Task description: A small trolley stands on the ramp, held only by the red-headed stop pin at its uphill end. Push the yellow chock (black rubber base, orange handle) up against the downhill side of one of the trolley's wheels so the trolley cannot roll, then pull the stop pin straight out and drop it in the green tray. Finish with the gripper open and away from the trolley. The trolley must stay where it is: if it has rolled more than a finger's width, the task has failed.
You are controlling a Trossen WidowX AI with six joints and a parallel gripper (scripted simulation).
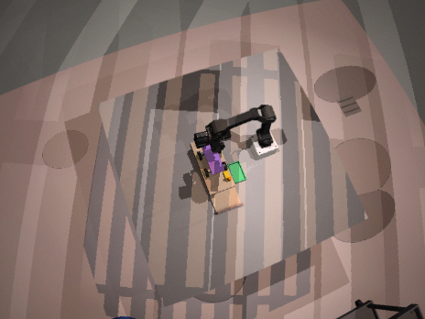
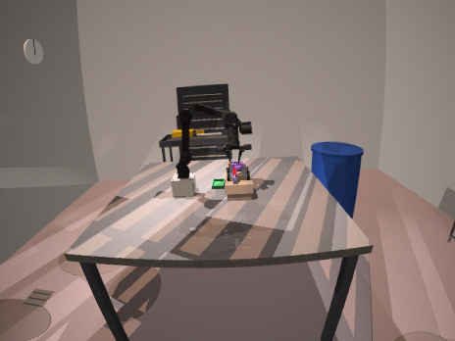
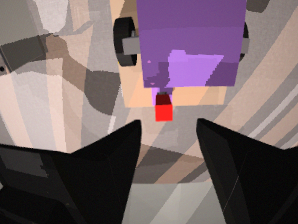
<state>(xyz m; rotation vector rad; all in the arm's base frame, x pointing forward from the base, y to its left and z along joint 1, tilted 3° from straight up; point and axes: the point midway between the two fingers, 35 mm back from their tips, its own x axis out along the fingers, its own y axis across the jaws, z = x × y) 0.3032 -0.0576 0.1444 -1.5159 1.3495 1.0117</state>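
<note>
From left to right in the top view, a purple block-bodied trolley [image 1: 214, 161] [image 2: 238, 165] [image 3: 190, 40] stands on the wooden ramp [image 1: 226, 201] [image 2: 239, 188] [image 3: 135, 99]. The black end effector [image 1: 220, 148] [image 2: 235, 162] [image 3: 169, 125], partly open and empty, hangs near the red-headed stop pin [image 2: 234, 171] [image 3: 164, 112]. The orange-and-yellow chock [image 1: 227, 175] sits by a downhill wheel, contact unclear; the green tray [image 1: 237, 172] [image 2: 218, 184] lies beyond. Best to centre the fingers, grip squarely, then pull straight.

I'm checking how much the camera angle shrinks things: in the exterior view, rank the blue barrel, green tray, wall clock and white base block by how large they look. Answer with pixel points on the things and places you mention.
1. Blue barrel [image 2: 336, 171]
2. White base block [image 2: 182, 187] and wall clock [image 2: 33, 51]: too alike to rank
3. Green tray [image 1: 237, 172] [image 2: 218, 183]
</note>
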